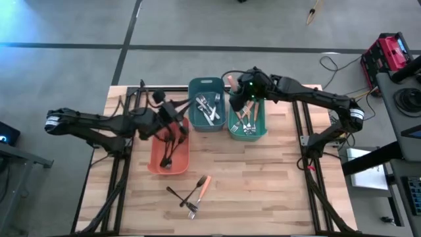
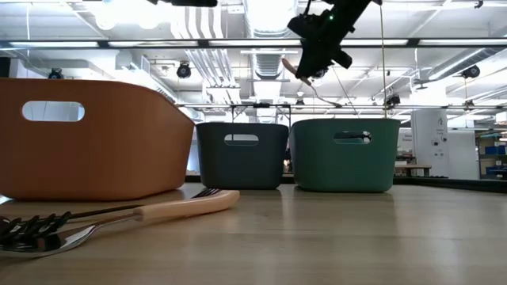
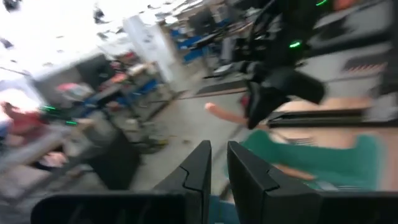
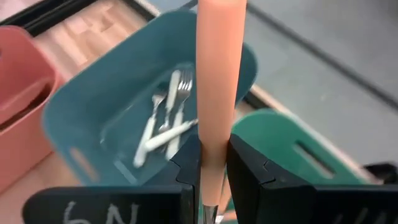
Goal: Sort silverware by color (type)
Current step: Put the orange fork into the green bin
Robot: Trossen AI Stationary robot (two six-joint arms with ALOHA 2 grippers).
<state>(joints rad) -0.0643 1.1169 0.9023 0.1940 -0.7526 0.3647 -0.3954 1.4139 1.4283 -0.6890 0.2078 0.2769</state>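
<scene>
My right gripper hangs high over the far end of the green bin, shut on an orange-handled utensil. My left gripper hovers over the salmon bin, fingers together and holding nothing. Dark bronze utensils lie in the salmon bin. Silver ones fill the blue bin, and orange-handled ones lie in the green bin. Near the front edge two dark forks and an orange-handled utensil lie crossed on the table. My right gripper pinches the utensil's orange handle between its two fingers, toward the end that meets the metal. The handle runs across the fingers and sticks up out of their grip. The utensil is lifted clear and tilted, its silver end lowest.
The three bins stand side by side on the far half of the wooden table, the salmon one reaching nearest. In the low view they rise as walls behind the crossed utensils. Bare wood lies on the table's near right part.
</scene>
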